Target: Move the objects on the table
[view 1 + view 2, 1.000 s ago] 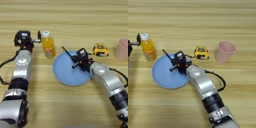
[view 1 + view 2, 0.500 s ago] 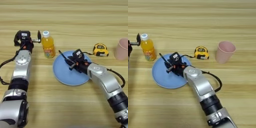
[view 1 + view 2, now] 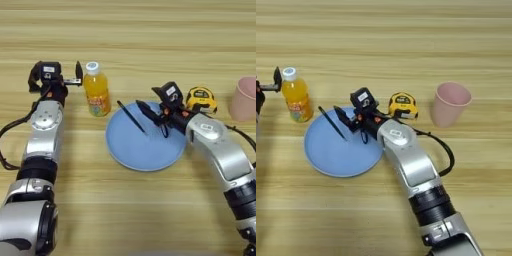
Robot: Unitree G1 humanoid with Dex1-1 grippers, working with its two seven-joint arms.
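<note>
A thin black pen (image 3: 131, 116) lies slanted on the left part of a blue plate (image 3: 142, 150). My right gripper (image 3: 151, 117) is open just to the pen's right, over the plate, with nothing between its fingers. The yellow-and-black tape measure (image 3: 201, 99) sits behind the right wrist, off the plate's far right rim. A pink cup (image 3: 450, 103) stands upright further right. The orange-drink bottle (image 3: 96, 94) with its white cap stands left of the plate. My left gripper (image 3: 56, 76) rests open beside the bottle's cap, on its left, holding nothing.
The light wooden table (image 3: 150, 30) fills both views. The right forearm (image 3: 411, 170) runs from the lower right up to the plate, with a black cable looping beside it. The left arm (image 3: 42, 135) lies along the left edge.
The right gripper has let go of the pen and drawn back to the right. The pen now lies on the plate by itself. The left arm, bottle, tape measure and cup have not moved.
</note>
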